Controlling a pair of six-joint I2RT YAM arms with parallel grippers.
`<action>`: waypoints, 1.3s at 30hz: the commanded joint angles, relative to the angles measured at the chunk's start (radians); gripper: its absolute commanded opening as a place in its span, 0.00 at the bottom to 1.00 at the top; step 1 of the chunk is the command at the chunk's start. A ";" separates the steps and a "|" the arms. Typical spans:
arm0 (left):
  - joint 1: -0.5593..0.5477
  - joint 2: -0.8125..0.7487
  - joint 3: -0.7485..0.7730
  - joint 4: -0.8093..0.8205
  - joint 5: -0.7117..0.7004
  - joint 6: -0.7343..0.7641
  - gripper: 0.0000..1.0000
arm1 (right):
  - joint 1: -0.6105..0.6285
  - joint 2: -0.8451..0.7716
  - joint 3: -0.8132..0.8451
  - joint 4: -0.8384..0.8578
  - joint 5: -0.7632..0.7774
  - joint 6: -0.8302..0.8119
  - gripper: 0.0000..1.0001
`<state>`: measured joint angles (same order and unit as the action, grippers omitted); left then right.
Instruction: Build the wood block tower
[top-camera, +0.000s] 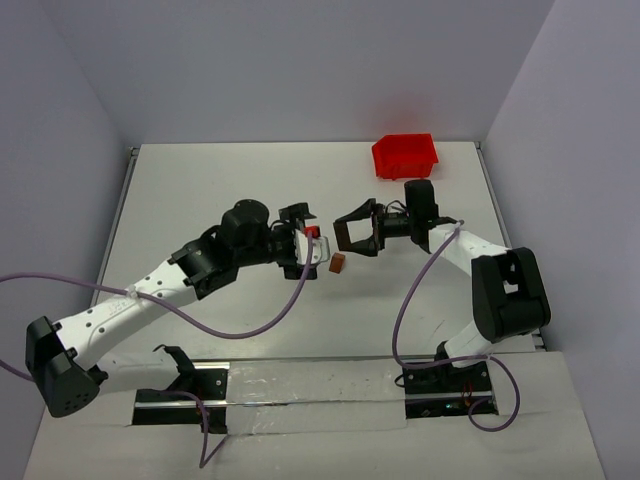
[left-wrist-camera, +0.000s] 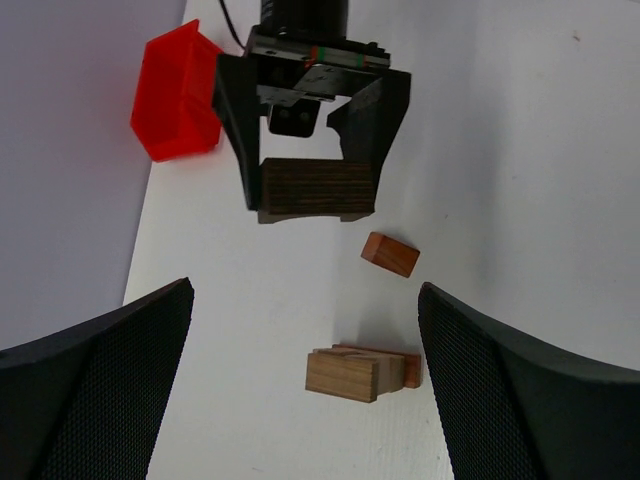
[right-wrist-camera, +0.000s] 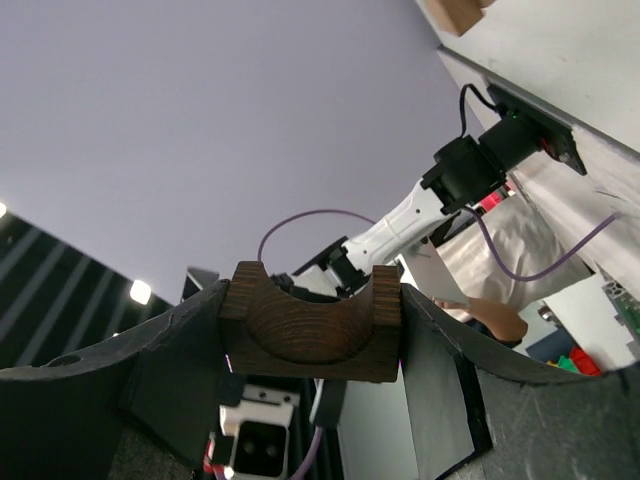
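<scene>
Well, from up top, my left gripper and my right gripper face each other near the middle of the table. One little brown block lies on the table at about six o'clock from my right gripper. The red bin sits at the far edge, at one o'clock.

Next, my left wrist view. My left gripper is spread wide with nothing in it. At twelve o'clock my right gripper pinches the dark arch block. The little brown block lies alone at three o'clock. The tower, just a low clump of tan blocks, sits at six o'clock between my open fingers.

Last, my right wrist view. My right gripper squeezes the arch block by its two ends, with the notch at twelve o'clock.
</scene>
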<state>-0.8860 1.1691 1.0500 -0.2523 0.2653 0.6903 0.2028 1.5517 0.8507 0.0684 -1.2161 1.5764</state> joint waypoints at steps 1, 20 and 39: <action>-0.038 0.017 0.053 0.040 -0.003 0.036 0.99 | -0.006 -0.016 0.066 -0.133 0.046 -0.037 0.00; -0.124 0.093 0.022 0.202 -0.177 -0.076 0.99 | 0.061 -0.135 0.017 -0.073 0.110 0.143 0.00; -0.134 0.091 -0.041 0.275 -0.233 -0.047 0.98 | 0.096 -0.151 0.015 -0.005 0.097 0.189 0.00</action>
<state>-1.0132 1.2629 1.0145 -0.0411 0.0420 0.6358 0.2855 1.4403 0.8608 0.0104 -1.1042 1.7405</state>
